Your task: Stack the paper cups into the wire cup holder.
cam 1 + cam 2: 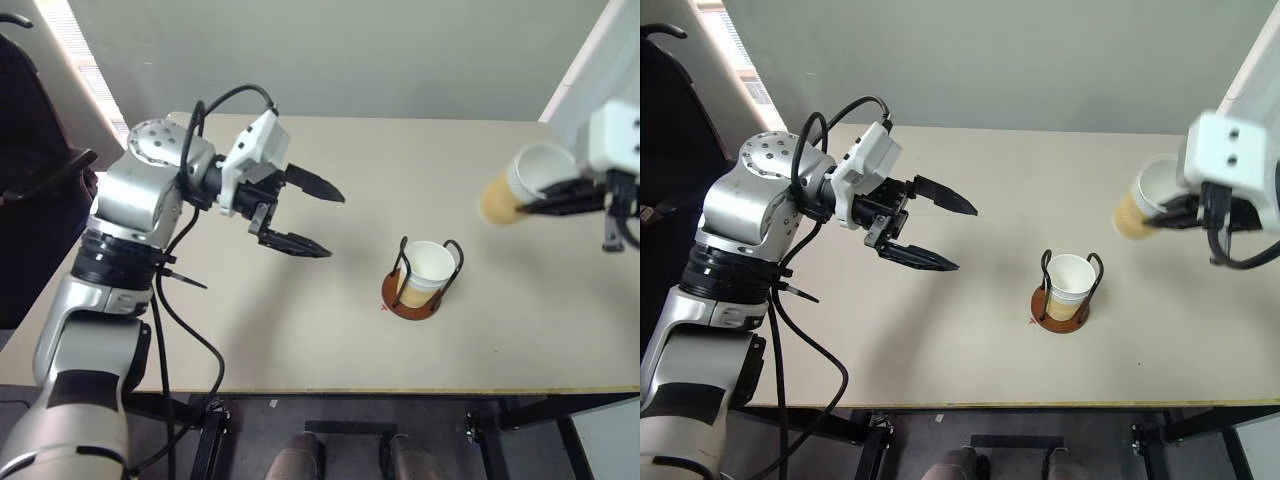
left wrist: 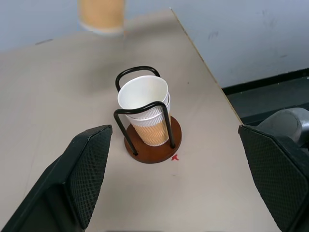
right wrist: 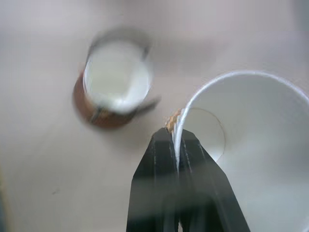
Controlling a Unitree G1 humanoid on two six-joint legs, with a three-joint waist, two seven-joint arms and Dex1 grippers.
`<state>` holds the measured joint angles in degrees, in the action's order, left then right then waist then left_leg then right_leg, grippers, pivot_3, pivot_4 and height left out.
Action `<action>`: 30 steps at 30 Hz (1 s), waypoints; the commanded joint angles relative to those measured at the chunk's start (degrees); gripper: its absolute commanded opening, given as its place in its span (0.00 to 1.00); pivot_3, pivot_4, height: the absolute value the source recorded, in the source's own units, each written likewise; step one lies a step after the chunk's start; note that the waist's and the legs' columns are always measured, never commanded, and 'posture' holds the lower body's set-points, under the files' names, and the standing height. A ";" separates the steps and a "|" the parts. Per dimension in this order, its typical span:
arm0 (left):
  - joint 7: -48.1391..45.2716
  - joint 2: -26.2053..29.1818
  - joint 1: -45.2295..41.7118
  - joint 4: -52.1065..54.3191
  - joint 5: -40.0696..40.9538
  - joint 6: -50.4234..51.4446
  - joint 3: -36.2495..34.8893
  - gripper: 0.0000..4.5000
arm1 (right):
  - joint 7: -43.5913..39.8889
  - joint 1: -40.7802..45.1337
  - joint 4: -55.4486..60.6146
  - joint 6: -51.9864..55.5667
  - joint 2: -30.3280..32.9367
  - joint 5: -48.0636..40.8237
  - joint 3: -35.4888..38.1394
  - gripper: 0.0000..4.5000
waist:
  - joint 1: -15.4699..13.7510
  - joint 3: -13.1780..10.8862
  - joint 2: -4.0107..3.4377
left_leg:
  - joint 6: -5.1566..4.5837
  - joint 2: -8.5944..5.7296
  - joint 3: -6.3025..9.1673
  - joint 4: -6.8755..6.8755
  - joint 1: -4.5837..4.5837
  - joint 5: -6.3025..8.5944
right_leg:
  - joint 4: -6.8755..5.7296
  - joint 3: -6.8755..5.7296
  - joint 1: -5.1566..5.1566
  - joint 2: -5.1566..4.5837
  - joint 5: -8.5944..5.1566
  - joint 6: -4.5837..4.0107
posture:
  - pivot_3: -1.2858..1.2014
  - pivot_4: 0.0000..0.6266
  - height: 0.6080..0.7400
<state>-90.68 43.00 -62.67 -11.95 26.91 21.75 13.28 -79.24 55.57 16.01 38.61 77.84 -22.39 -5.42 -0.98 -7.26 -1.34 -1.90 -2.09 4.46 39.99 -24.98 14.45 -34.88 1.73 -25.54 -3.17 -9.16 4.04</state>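
Right claw (image 3: 177, 140) pinches a cup (image 1: 520, 185) by its rim, carried high to clear the holder (image 1: 422, 282) wires. Left claw (image 1: 300, 215) gapes empty above the tabletop (image 1: 300, 340).

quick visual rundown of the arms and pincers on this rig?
The left arm is silver-grey metal with black joint rings and a round perforated cap at the elbow. Loose black cables loop over it and hang down. A white block at the wrist carries the left pincer: two black tapered fingers with cross-hatched pads. The right arm has a white housing with two small holes, a black cable, and the right pincer, with matching black fingers.
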 commanded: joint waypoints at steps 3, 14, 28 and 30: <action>-1.74 0.30 -0.24 2.21 -0.09 0.32 -1.74 1.00 | -6.16 9.64 0.12 0.27 -7.21 3.14 -8.59 0.01 | 0.28 0.00 -0.01 | 0.01 0.01 0.03 0.02 -0.02 -0.03 | -0.01 -0.01 -0.03 0.00 0.00 -0.02 | 0.52 0.24 1.00; -1.69 0.99 0.13 3.25 -0.12 0.98 -1.88 1.00 | -11.29 9.13 -3.73 -6.13 -11.54 10.31 -13.12 0.01 | -0.07 -0.01 -0.01 | 0.06 0.01 0.11 -0.02 -0.10 -0.04 | 0.04 -0.10 -0.06 -0.05 -0.15 -0.24 | 0.52 0.24 1.00; -1.68 0.38 -0.98 3.04 0.22 1.59 -1.96 1.00 | -13.24 5.22 -1.53 -8.73 -13.93 11.82 -13.90 0.01 | 0.02 -0.01 -0.01 | 0.14 0.02 0.11 -0.01 -0.05 -0.08 | -0.08 -0.09 -0.05 -0.04 -0.27 -0.49 | 0.52 0.24 1.00; -1.69 0.53 -0.98 3.18 0.11 1.64 -1.93 1.00 | -13.25 4.63 -1.56 -9.72 -14.11 12.44 -14.29 0.01 | 0.02 -0.01 -0.01 | 0.14 0.02 0.11 -0.01 -0.05 -0.08 | -0.07 -0.10 -0.04 -0.04 -0.27 -0.48 | 0.52 0.24 1.00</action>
<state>-90.68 43.15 -62.14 -10.31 26.90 23.10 13.30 -92.23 59.96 13.90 30.18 63.65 -10.84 -20.15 -0.96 -7.27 -1.35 -1.76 -2.06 4.57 39.98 -25.03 14.37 -34.94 1.64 -25.58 -3.21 -9.42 3.57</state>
